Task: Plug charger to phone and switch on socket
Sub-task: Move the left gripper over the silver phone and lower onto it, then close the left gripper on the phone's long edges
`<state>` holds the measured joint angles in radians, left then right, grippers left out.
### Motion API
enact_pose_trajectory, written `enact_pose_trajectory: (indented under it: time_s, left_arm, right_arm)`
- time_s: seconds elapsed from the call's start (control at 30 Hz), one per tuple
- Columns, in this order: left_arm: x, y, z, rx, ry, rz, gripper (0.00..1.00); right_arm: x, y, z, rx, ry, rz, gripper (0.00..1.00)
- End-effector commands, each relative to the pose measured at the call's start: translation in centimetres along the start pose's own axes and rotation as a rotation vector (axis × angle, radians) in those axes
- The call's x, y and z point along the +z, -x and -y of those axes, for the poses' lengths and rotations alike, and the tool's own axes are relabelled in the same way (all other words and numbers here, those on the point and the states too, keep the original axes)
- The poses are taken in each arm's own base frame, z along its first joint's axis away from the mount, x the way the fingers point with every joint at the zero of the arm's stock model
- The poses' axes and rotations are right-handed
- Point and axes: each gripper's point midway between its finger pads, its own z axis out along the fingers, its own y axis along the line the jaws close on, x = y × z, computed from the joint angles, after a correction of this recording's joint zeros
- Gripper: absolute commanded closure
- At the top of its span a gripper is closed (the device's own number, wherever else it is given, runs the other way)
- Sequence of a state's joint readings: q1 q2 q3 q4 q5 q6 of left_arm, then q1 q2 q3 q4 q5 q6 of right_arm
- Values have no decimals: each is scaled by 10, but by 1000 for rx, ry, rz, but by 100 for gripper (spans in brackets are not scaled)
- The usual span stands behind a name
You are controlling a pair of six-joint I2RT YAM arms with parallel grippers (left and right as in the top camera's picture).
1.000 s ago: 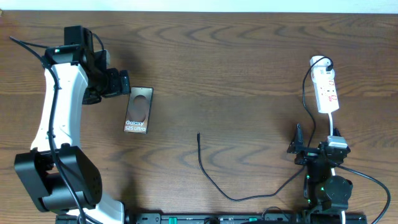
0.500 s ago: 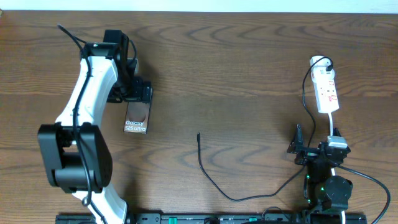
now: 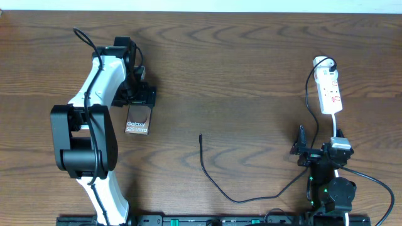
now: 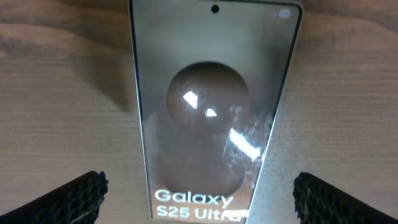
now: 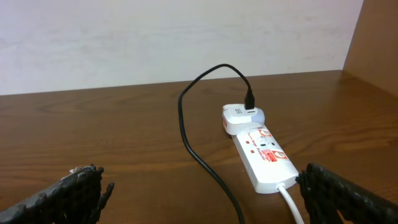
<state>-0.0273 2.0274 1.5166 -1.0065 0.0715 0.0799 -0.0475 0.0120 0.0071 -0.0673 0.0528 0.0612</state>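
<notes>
Left arm [image 3: 94, 88]: base at the near-left edge of the tabletop [image 3: 239, 69]; white link runs far-ward, then the wrist folds down and to the right; left claw [image 3: 141, 97] sits over the far end of the phone [image 3: 138, 120], pointing at the tabletop.
Left claw, wrist view: both fingers [image 4: 71, 199] spread wide apart, one on each side of the phone; wood shows between each pad and the phone's edges; no contact seen; nothing held.
Phone: flat on the tabletop, left of centre, face up; "Galaxy S25 Ultra" text at its near end.
Charger [image 3: 201, 157]: plug tip free at mid-tabletop, well apart from the phone; cable loops near-ward, then right and up to a white adapter at the far end of the socket [image 3: 330, 91].
Socket: far right, lying lengthwise near-to-far; white cord leaves its near end.
Right arm [image 3: 330, 185]: folded low at the near-right edge, wrist facing the socket.
Right claw [image 5: 202, 190]: fingers wide apart; empty; near the socket's near end, not touching it.
</notes>
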Motion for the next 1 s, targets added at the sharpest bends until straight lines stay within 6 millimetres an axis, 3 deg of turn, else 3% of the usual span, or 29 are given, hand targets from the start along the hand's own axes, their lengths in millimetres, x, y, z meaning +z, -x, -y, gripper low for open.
enact_pose_trajectory:
  time_s: [0.0,0.97]
  left_arm:
    - [10,-5,-4,10,16,-18,2]
    - [50,-11,-4,12,12,22,2]
  right_arm:
    - [0,-1,-2,12,5,0,1]
    - [0,-1,-2,12,5,0,1]
